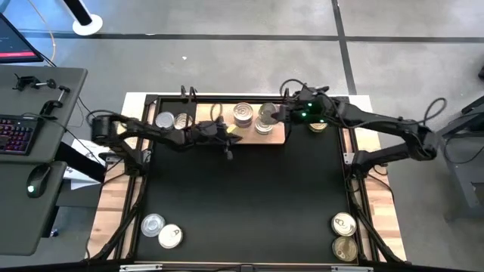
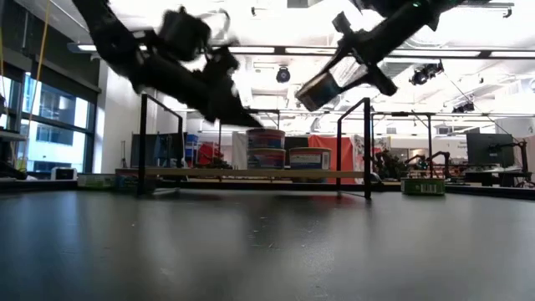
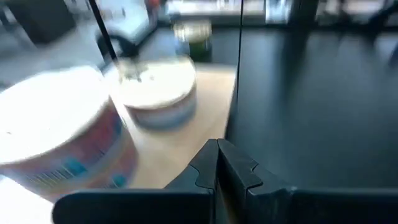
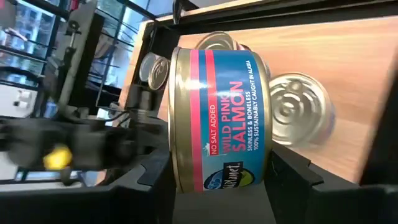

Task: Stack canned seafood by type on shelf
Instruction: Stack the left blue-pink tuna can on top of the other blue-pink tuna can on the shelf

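Looking across my black mat (image 1: 242, 189) toward the bright lab, right gripper (image 4: 217, 171) pinches a salmon can (image 4: 217, 118) above the far wooden shelf (image 1: 278, 137); left gripper (image 3: 217, 163) pressed together.

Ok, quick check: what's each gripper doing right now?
Left gripper: shut, empty, over the shelf by the stacked cans.
Right gripper: shut on a salmon can, above the shelf.
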